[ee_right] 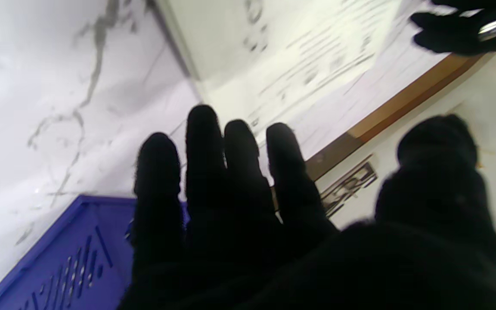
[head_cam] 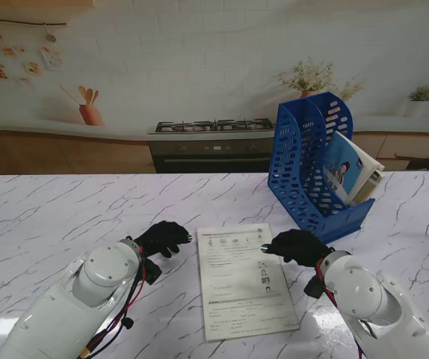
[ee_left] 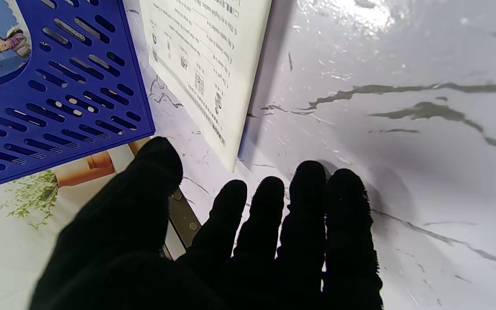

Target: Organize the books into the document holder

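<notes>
The white booklet (head_cam: 244, 280) lying just beside the blue document holder (head_cam: 308, 168) carries lines of small print and tiny pictures. None of it is sharp enough to read.

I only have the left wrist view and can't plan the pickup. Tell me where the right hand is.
Observer: The right hand sits at the booklet's right edge, fingertips at that edge, holding nothing.
Operator: Describe the whole booklet.
Observer: It lies flat between both hands, long edges running away from me; the left hand is apart from it.
Operator: Report the holder's contents.
Observer: The document holder stands upright, farther right; a blue-covered book leans in its rightmost slot.
</notes>
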### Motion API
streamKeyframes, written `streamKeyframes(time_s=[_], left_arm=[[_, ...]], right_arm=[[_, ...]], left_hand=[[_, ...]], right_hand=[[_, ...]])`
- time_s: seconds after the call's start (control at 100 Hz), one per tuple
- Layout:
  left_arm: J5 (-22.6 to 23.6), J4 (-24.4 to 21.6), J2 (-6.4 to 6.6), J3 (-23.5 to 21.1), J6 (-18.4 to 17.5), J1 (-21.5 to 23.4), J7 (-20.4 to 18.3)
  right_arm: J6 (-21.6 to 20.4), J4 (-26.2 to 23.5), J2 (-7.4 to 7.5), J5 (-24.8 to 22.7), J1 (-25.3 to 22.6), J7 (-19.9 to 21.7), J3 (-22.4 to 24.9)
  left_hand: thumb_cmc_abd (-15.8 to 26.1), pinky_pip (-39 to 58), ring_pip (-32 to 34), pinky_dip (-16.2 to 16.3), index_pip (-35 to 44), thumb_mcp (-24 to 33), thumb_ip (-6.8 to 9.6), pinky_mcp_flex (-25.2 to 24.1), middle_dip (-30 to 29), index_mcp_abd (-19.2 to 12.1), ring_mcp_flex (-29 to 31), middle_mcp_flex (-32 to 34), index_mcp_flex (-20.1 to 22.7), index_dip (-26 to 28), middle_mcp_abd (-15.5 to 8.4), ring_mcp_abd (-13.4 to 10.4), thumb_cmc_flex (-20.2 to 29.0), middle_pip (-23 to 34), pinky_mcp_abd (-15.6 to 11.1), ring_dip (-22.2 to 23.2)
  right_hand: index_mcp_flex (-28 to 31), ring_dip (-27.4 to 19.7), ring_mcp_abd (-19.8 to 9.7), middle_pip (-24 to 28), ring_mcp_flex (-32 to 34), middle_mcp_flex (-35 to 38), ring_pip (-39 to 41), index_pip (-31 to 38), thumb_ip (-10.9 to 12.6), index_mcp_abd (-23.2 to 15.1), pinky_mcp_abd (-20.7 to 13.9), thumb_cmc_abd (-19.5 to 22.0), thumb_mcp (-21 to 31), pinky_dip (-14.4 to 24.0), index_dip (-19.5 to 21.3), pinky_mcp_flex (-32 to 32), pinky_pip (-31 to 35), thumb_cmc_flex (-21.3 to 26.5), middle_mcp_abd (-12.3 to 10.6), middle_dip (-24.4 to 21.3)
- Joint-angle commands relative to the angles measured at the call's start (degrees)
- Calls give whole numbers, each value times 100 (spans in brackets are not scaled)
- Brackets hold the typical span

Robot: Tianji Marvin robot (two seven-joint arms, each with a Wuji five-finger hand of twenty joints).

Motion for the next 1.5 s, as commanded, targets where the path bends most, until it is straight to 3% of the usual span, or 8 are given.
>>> streamKeyframes(time_s=[0.0, 0.27, 0.36, 0.51, 0.77, 1.01, 1.3, 1.49], left_arm=[[-112, 84, -79, 50, 3, -44, -50], [-219, 279, -118, 209, 365, -220, -88], [-305, 328, -128, 272, 493, -277, -141], [-487, 425, -142, 398, 707, -389, -272], [-714, 569, -193, 583, 1068, -541, -351], [-792, 566, -316, 605, 1473, -530, -24], [-1219, 782, -290, 684, 1720, -738, -469], [-1417, 948, -306, 753, 1717, -834, -615]], right_arm=[[181, 267, -128, -58, 148, -42, -105], [626, 481, -87, -165, 378, 170, -247], [826, 486, -33, -127, 470, 459, -331], [884, 545, -36, -35, 488, 468, -402], [896, 591, -78, 126, 436, 338, -423], [829, 666, -118, 186, 462, 191, -449], [815, 711, -128, 223, 483, 164, -450], [776, 796, -140, 310, 534, 159, -540]], left_hand=[[-181, 375, 43, 119, -64, 55, -124, 209, -31, 160, 207, -56, -105, -78, 131, 289, -154, 128, 32, -14], [-107, 402, 82, 80, -161, -11, -149, 400, -98, 290, 270, -66, -116, -142, 251, 338, -256, 172, 26, -85], [-75, 409, 90, 56, -220, -58, -148, 522, -139, 365, 328, -46, -114, -178, 320, 370, -255, 183, 25, -128], [-33, 437, 129, -49, -476, -143, -126, 805, -266, 665, 432, -93, -94, -328, 571, 464, -217, 245, 60, -296], [98, 314, 139, -239, -1155, -238, -104, 988, -342, 1049, 327, -395, -202, -609, 938, 697, -217, 185, 312, -552], [210, 350, 255, -300, -2109, -259, -61, 1168, -342, 1460, 393, -698, -324, -797, 1237, 755, -160, 231, 340, -605], [252, 479, 432, -330, -2251, -294, -54, 1405, -273, 1515, 659, -378, -115, -610, 1196, 820, -98, 402, 437, -570], [236, 620, 572, -331, -2243, -300, -41, 1598, -177, 1503, 911, -143, -30, -549, 1057, 712, -26, 576, 335, -497]], right_hand=[[-28, -59, 136, 110, 222, -27, 62, -94, 241, 225, 971, -90, -69, -35, -62, 133, 247, -196, 167, -70], [-30, -258, 334, 140, 201, -127, -81, -268, 239, 610, 888, -40, -41, -145, -186, 166, 168, -219, 502, -326], [-77, -401, 394, 67, 165, -214, -179, -385, 238, 795, 779, 56, -36, -220, -275, 256, 100, -222, 649, -409], [1, -535, 453, 72, 267, -156, -182, -396, 235, 930, 737, 64, -43, -315, -332, 558, 95, -181, 785, -442], [4, -620, 455, 61, 281, -164, -232, -401, 237, 936, 734, 137, -37, -373, -371, 579, 100, -150, 789, -460], [31, -646, 440, 72, 307, -129, -219, -373, 238, 901, 705, 184, -46, -417, -387, 602, 106, -135, 765, -463], [45, -663, 477, 59, 331, -95, -207, -349, 240, 884, 751, 194, -56, -450, -404, 612, 114, -128, 776, -475], [42, -673, 498, 43, 319, -91, -212, -343, 244, 893, 756, 201, -52, -464, -414, 611, 119, -112, 787, -484]])
